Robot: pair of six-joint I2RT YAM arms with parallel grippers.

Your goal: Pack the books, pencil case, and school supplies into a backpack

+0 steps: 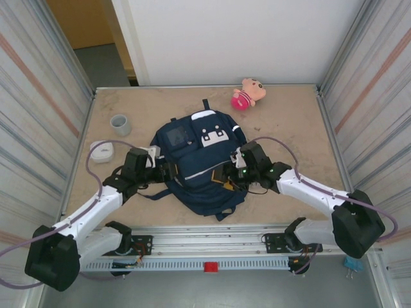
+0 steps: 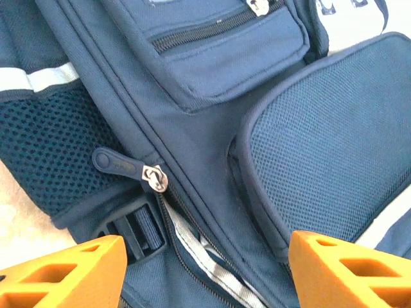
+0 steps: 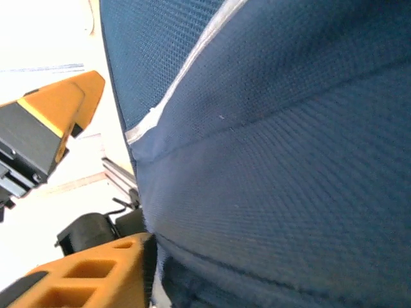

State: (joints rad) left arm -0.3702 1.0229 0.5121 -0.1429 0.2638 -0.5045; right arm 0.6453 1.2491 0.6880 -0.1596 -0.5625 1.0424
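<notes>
Navy backpack (image 1: 202, 160) lay mid-table (image 1: 289, 128). Left gripper (image 2: 205, 250) hovered with jaws apart over the zipper pull (image 2: 154, 178) but was not lined up to pinch the tab squarely. Right gripper (image 3: 119, 160) sat against the fabric; grip unclear.

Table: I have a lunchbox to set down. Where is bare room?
Bare table lies right of the backpack, bordered by the plush toy and the right wall, and along the far edge left of the toy. Crowded: left side, with grey cup and white rounded box, and the middle, where left hand and right hand sit at the backpack.

Behind backpack (image 1: 199, 160), plush toy (image 1: 249, 94); cup (image 1: 120, 124) left.
</notes>
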